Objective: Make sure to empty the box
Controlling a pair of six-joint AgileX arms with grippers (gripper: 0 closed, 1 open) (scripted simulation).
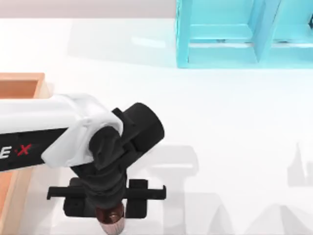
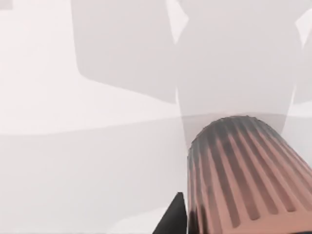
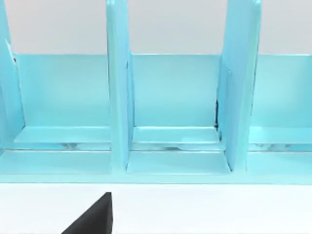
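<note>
The box lies at the table's left edge, its light tan rim and orange-brown floor partly hidden under my left arm. My left gripper hangs over the white table to the right of the box, near the front edge, and is shut on a ribbed reddish-brown object. In the left wrist view that ribbed object looms close above the bare tabletop, with one black finger beside it. What lies inside the box is hidden.
A turquoise blue shelf unit with upright dividers stands at the back right. The right wrist view faces its compartments from close by, with a black finger at the picture's edge.
</note>
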